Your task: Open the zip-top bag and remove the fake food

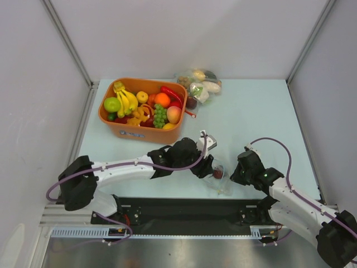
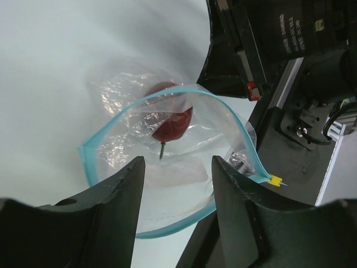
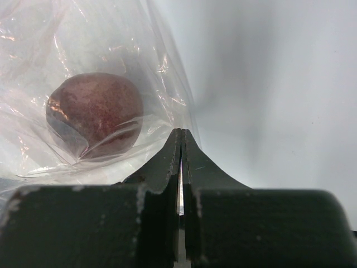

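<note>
Left wrist: left gripper (image 2: pixel 175 167) spread over the gaping zip-top bag (image 2: pixel 125 139), maroon fruit (image 2: pixel 172 120) inside. Its right side seems pinched by the clamped right gripper (image 3: pixel 181 137).

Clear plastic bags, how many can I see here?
2. The zip-top bag is near the front centre; a larger vegetable-filled bag lies at the back, beside the orange tub.

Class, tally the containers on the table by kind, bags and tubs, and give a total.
Clear plastic bags: 2 (small blue-zipped zip-top bag, large lumpy bag of vegetables)
Orange plastic tubs: 1
Total: 3
</note>
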Controlling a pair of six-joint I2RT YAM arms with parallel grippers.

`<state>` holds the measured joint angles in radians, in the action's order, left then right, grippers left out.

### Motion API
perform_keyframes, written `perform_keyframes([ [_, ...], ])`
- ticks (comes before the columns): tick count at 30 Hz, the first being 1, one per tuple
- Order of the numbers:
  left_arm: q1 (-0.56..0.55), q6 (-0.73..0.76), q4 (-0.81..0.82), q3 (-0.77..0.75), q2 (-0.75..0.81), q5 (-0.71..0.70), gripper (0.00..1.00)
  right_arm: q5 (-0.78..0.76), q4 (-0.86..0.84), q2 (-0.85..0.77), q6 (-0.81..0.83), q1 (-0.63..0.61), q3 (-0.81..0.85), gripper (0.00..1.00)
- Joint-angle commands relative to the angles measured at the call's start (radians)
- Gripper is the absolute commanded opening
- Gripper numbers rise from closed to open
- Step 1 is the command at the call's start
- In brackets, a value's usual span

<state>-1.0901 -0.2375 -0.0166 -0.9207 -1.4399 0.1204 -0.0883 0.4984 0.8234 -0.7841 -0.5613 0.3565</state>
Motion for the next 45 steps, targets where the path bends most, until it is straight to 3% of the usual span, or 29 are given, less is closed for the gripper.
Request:
perform_keyframes([
  [1, -0.019, -0.052, 0.087, 0.016, -0.043, 0.033, 0.56, -0.001, 0.002, -0.012, 0.013, 0.000, 0.029, 0.00],
  [9, -0.021, -0.054, 0.110, -0.015, -0.166, 0.002, 0.58, 0.005, 0.005, -0.012, 0.016, 0.000, 0.033, 0.00],
  [15, -0.024, -0.075, 0.181, -0.017, -0.224, 0.028, 0.72, 0.012, -0.001, -0.001, 0.019, 0.000, 0.036, 0.00],
  [21, -0.025, -0.106, 0.244, -0.006, -0.266, 0.028, 0.79, 0.021, -0.014, 0.005, 0.016, 0.000, 0.033, 0.00],
  [45, -0.025, -0.175, 0.435, 0.000, -0.419, 0.076, 0.82, 0.157, -0.138, 0.052, 0.068, -0.008, 0.013, 0.00],
])
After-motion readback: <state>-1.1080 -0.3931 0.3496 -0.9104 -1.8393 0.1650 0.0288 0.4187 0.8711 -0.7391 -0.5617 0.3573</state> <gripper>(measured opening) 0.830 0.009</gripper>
